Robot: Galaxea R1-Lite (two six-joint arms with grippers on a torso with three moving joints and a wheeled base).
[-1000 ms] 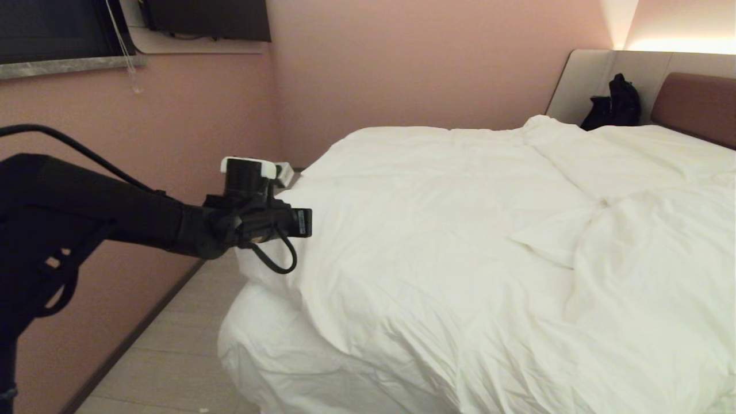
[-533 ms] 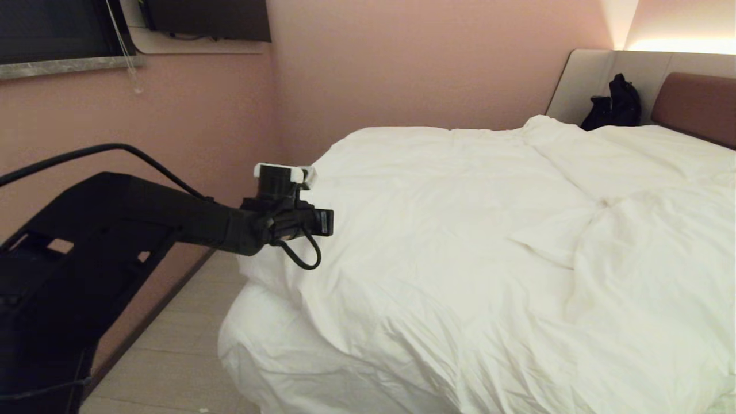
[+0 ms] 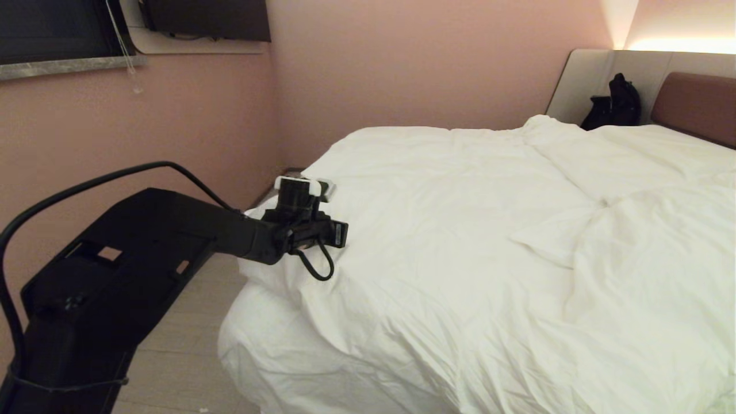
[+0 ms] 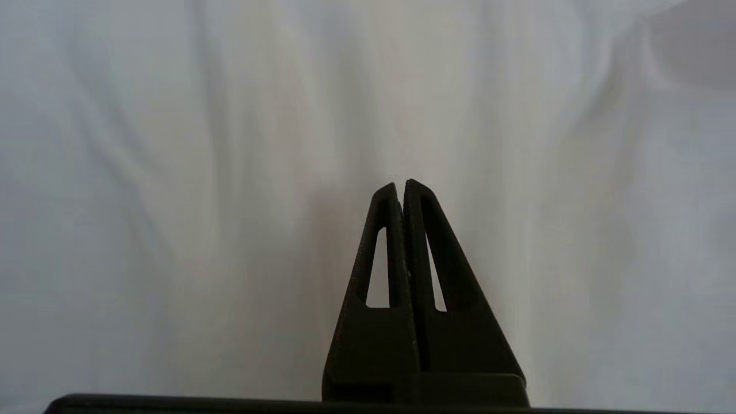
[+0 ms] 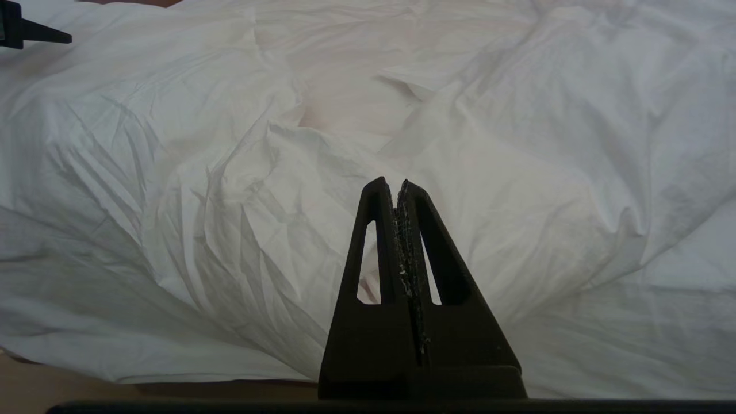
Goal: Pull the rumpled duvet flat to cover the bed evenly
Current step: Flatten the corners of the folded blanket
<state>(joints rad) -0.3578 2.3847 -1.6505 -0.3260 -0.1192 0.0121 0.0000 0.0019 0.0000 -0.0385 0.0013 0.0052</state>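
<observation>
While the duvet [image 3: 460, 230] lies unchanged, left end effector [image 4: 401, 185] has advanced over it.

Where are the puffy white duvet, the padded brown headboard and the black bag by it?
Puffy white duvet [image 3: 460, 230]: head view, its creased middle.
Padded brown headboard [image 3: 696, 103]: head view, its brown panel.
Black bag [image 3: 615, 106]: head view, its body.
</observation>
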